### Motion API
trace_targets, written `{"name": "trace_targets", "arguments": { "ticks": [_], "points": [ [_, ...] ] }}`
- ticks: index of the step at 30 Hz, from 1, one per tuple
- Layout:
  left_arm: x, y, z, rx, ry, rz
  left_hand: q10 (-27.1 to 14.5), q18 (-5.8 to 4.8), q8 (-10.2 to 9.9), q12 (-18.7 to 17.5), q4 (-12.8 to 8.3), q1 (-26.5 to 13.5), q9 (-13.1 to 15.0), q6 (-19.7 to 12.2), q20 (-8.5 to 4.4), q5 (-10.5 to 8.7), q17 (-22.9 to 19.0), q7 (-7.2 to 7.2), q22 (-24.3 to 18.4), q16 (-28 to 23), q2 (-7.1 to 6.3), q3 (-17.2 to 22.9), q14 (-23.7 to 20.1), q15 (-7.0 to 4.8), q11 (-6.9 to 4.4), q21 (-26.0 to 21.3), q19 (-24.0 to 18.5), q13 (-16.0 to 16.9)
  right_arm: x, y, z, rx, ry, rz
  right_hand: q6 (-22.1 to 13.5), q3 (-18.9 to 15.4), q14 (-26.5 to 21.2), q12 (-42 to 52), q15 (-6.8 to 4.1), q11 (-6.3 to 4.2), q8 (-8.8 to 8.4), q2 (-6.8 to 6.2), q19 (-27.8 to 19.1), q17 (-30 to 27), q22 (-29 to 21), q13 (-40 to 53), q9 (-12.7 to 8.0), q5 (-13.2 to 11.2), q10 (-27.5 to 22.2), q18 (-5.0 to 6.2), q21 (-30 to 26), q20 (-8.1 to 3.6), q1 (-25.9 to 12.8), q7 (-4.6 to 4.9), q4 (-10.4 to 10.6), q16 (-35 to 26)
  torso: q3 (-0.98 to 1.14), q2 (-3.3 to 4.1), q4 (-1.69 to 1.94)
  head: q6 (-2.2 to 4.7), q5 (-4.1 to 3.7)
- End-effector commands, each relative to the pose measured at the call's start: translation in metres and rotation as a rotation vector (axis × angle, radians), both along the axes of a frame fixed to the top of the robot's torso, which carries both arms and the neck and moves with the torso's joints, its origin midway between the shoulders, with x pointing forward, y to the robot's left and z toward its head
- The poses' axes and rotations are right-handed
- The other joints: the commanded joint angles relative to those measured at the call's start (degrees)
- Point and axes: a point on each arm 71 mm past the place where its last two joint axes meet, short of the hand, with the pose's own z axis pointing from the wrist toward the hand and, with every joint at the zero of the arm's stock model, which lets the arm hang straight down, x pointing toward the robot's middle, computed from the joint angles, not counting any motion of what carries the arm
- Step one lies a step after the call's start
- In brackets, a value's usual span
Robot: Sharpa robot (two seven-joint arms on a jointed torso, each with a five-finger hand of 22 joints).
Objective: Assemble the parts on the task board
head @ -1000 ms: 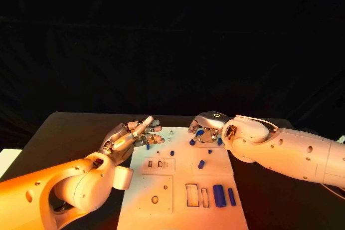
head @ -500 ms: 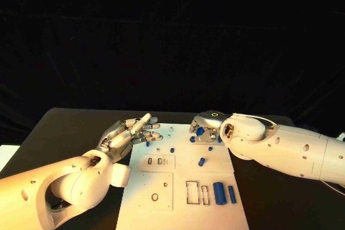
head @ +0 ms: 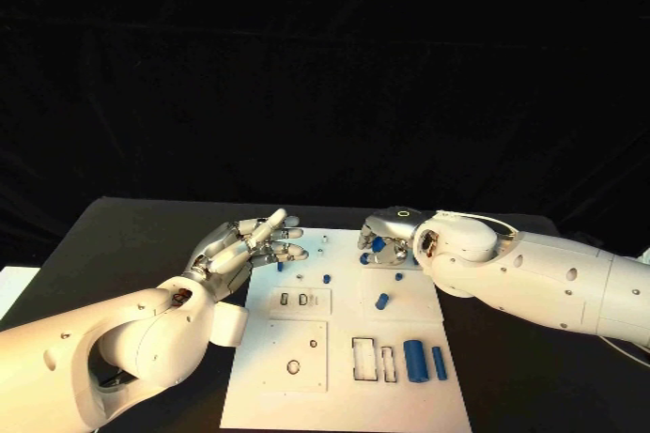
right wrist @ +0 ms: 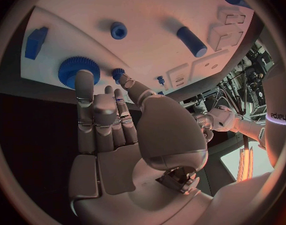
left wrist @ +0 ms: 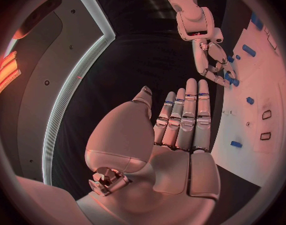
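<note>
The white task board [head: 312, 344] lies in the middle of the table. My right hand [head: 383, 240] is at its far end, fingers stretched down. One fingertip touches a blue gear [right wrist: 70, 71], and the thumb lies beside a small blue peg [right wrist: 117, 74]. Nothing is gripped in it. My left hand [head: 257, 247] hovers over the board's far left corner with its fingers straight and apart [left wrist: 183, 117], holding nothing. A short blue cylinder [head: 380, 301] lies mid-board. Two larger blue cylinders [head: 414, 360] lie by the slots at the near right.
A blue block [right wrist: 35, 41], a blue round knob [right wrist: 118, 30] and a blue cylinder [right wrist: 192, 41] sit on the board beyond my right hand's fingers. Small blue pegs [head: 327, 278] stand near the left hand. Black table [head: 122, 236] surrounds the board.
The whole picture has shifted slightly, so the camera moved. Both hands stay at about the same spots over the board's far end; nothing was picked up or let go.
</note>
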Motion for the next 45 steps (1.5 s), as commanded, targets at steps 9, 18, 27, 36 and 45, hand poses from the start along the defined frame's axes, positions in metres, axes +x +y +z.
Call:
{"name": "trace_targets", "arguments": {
  "ticks": [9,18,27,36,45],
  "points": [
    [0.0005,-0.0019,0.0009,0.0,-0.005,-0.008,-0.3,0.09,-0.4,-0.5,0.1,0.2,0.0,-0.4,0.09,0.05,0.2,0.76,-0.1,0.3,0.25,-0.4,-0.4,0.21,0.36,-0.2,-0.4,-0.1,0.0009,-0.0002,-0.004,-0.022,0.035,-0.006,1.1,0.9,1.7,0.4,0.15,0.16,0.04,0.13,0.2,0.6,0.8,0.0,0.2,0.1,0.8,0.08,1.0,0.28,0.2,0.09,0.8,1.0,-0.16,0.25,0.1,-0.34,-0.19],
    [0.0006,-0.0019,0.0007,0.002,-0.002,-0.008,-0.4,0.09,-0.5,-0.5,0.1,0.2,0.0,-0.5,0.11,0.06,0.2,0.81,-0.1,0.3,0.36,-0.3,-0.5,0.23,0.4,-0.2,-0.4,-0.1,0.0007,0.0001,-0.0054,-0.026,0.053,-0.003,1.3,1.1,1.7,0.4,0.11,0.09,0.05,-0.12,0.2,0.9,1.1,0.0,0.3,-0.2,1.2,0.06,1.3,0.27,0.1,0.21,1.1,1.3,-0.19,0.4,0.17,-0.39,-0.27],
    [0.0006,-0.0019,0.0005,0.003,-0.001,-0.008,-0.4,0.09,-0.5,-0.6,0.1,0.2,0.0,-0.5,0.12,0.07,0.3,0.82,-0.1,0.3,0.44,-0.3,-0.5,0.24,0.41,-0.2,-0.4,-0.1,0.0013,-0.0007,-0.0067,-0.034,0.067,-0.007,1.5,1.7,1.7,0.4,0.07,0.03,0.03,0.05,0.4,1.7,2.1,0.0,0.3,-0.3,1.5,-0.07,2.0,0.24,0.2,0.27,1.5,2.2,-0.22,0.54,0.17,-0.43,-0.29],
    [0.0006,-0.0028,0.0004,0.003,0.001,-0.01,-0.4,0.09,-0.5,-0.6,0.1,0.2,0.0,-0.5,0.12,0.07,0.3,0.82,-0.1,0.3,0.44,-0.3,-0.5,0.24,0.41,-0.2,-0.4,-0.1,0.002,0.0021,-0.0082,-0.031,0.071,-0.004,1.9,2.4,1.8,0.5,0.01,-0.04,0.08,0.24,0.7,2.5,3.2,0.0,0.4,-0.3,2.2,-0.21,2.9,0.21,0.2,0.34,2.1,3.1,-0.23,0.64,0.3,-0.56,-0.35],
    [0.0009,-0.0027,0.0001,0.004,0.003,-0.011,-0.4,0.1,-0.5,-0.6,0.1,0.2,0.0,-0.5,0.14,0.07,0.4,0.85,-0.1,0.4,0.56,-0.3,-0.5,0.25,0.43,-0.2,-0.4,-0.1,0.0024,-0.0005,-0.0031,0.022,0.003,-0.024,2.7,5.7,2.0,1.1,-0.37,-0.51,0.17,1.4,1.7,4.9,6.8,0.2,0.8,-3.4,5.5,-0.69,5.8,-0.16,2.1,0.52,2.7,5.8,-0.31,0.62,0.28,-0.77,-0.11]
  ]
}}
